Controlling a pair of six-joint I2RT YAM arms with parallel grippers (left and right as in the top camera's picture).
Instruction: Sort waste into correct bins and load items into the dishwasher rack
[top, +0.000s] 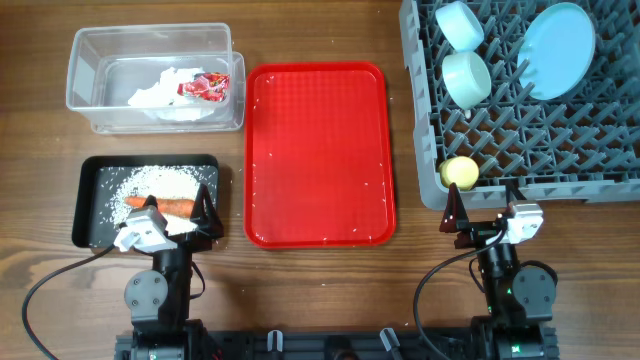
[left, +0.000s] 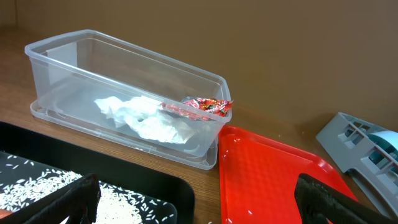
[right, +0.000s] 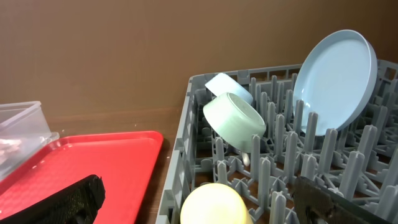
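The red serving tray (top: 318, 150) lies in the middle of the wooden counter (top: 40, 130), bare except for a few white specks scattered along its edges. To the left of the red tray and level with its far end stands the clear plastic tub (top: 85, 60), which holds the crumpled white tissue (top: 160, 90) and, leaning against the tub wall nearest the red tray, the small red snack wrapper (top: 205, 87). Also left of the red tray, level with its near half, sits the shallow black tray (top: 90, 175), with white rice grains (top: 150, 182) spread over its floor and the orange carrot (top: 170, 204) lying across them toward its near edge. The left gripper (top: 177, 210) hangs over that near edge of the black tray, just left of the red tray's near corner; its jaws are spread wide and hold nothing. To the right of the red tray stands the grey dishwasher rack (top: 420, 120). In the rack the light blue bowl (top: 460, 25) and the pale green bowl (top: 466, 77) lean on the prongs of the side closest to the red tray, the light blue plate (top: 558, 50) stands tilted on edge farther from it, and the small yellow cup (top: 460, 172) sits in the rack's near corner next to the red tray. The right gripper (top: 484, 212) is just in front of that corner, right of the red tray's near end, its jaws likewise wide apart and empty.
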